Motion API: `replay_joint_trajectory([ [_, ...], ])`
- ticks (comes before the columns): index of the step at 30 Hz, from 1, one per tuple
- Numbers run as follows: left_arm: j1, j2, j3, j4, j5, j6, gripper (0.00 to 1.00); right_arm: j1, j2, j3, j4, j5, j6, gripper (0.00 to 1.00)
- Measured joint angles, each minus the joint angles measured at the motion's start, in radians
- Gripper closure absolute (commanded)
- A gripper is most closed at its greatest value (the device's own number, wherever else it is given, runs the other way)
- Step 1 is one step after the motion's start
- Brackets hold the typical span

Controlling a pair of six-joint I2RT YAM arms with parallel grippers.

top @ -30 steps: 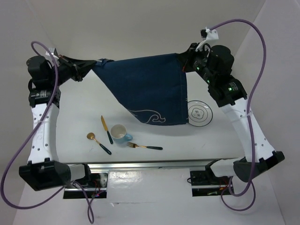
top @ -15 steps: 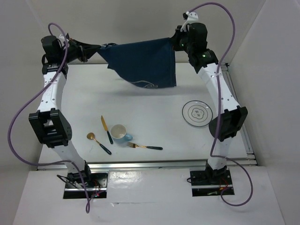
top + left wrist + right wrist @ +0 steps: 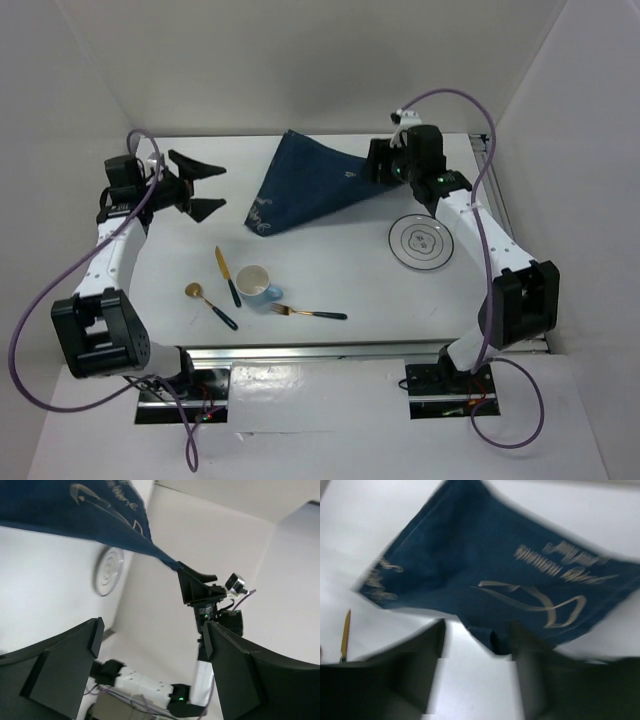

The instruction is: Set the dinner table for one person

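Four small pieces sit at the near left of the white worktop (image 3: 340, 270), just beyond the metal rail (image 3: 330, 352) along its near edge; nearest is a fork (image 3: 310, 314) with a gold head and dark handle, lying almost crosswise, its tines just beside a light blue mug (image 3: 258, 284) with a pale inside; left of the mug lies a spoon (image 3: 210, 305) with a gold bowl, and between spoon and mug a knife (image 3: 227, 276) with a gold blade pointing away, its dark handle close to the mug; well apart to the right, a white plate (image 3: 421, 242) with a dark rim line and a small printed centre rests flat on the worktop; farther back on the left, the left gripper (image 3: 222, 187) hovers with its black fingers spread wide and nothing between them, pointing right toward the cloth; at the far middle a navy blue placemat (image 3: 310, 190) with pale script spreads over the worktop, its near-left corner toward the knife, its right corner drawn up to a point; the right gripper (image 3: 372, 170) lets go of that corner, jaws opening around the fabric, just beyond the plate; the right wrist view is blurred, yet shows the script and the blue cloth reaching in between its fingers.
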Motion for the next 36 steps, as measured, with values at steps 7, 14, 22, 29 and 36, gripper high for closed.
replay_joint_trajectory([
  [7,0.052,-0.116,0.05,-0.32,-0.141,0.327,0.07,0.0,-0.091,-0.23,-0.076,-0.042,0.003,0.05],
  [14,-0.169,0.17,0.422,-0.503,-0.411,0.627,0.51,0.0,-0.111,-0.219,-0.108,-0.038,0.032,0.81],
  [22,-0.36,0.645,0.65,-0.685,-0.627,0.806,0.52,0.001,0.124,-0.007,-0.187,-0.024,0.106,0.97],
  [29,-0.423,0.859,0.843,-0.76,-0.694,0.852,0.65,0.001,0.372,0.173,-0.307,0.005,0.154,0.98],
  [36,-0.393,0.895,0.804,-0.768,-0.722,0.837,0.72,0.001,0.522,0.211,-0.382,0.058,0.188,0.98],
])
